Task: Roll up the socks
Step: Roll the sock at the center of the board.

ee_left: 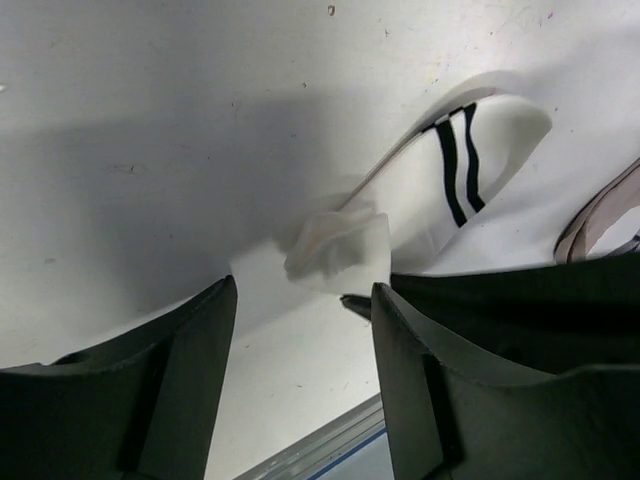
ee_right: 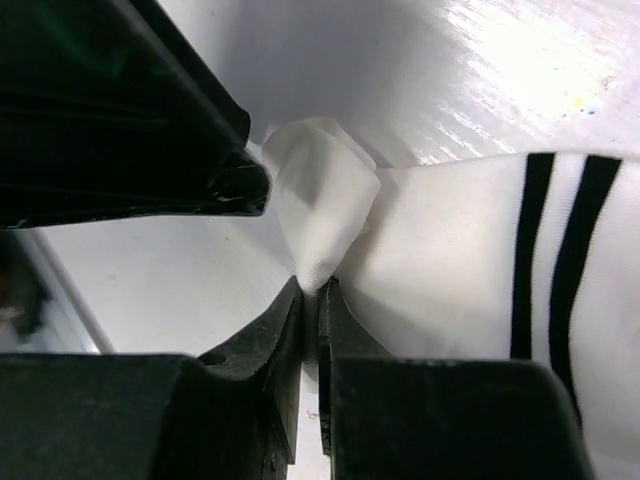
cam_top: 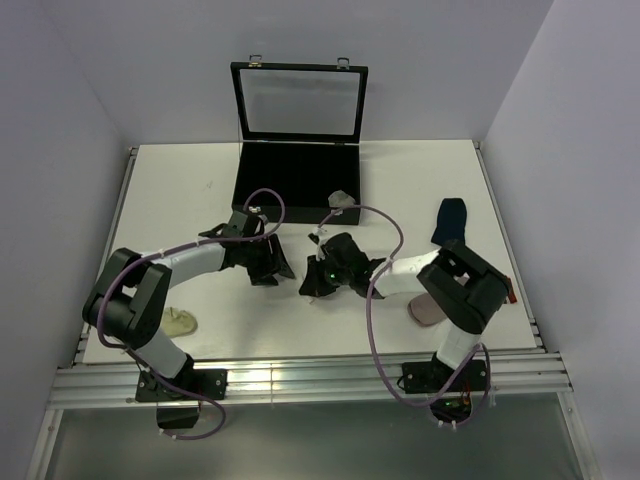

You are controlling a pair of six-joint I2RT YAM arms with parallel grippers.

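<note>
One white sock (ee_right: 450, 260) with two black cuff stripes lies flat at the middle of the surface (cam_top: 180, 200). The right tool (ee_right: 310, 295) is closed on a bunched fold at the sock's plain end. The left tool (ee_left: 302, 300) stands open just beside that fold, gripping nothing. A navy sock (cam_top: 450, 220) lies apart at the right. A black case (cam_top: 297, 180) stands at the far edge with its lid up.

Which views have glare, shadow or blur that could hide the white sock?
Right wrist: glare bleaches the table upper right, but the white sock and its stripes stay crisp. Left wrist: a broad soft shadow crosses the table, sock still readable. Top external: sock not discernible; the near rail glints.
</note>
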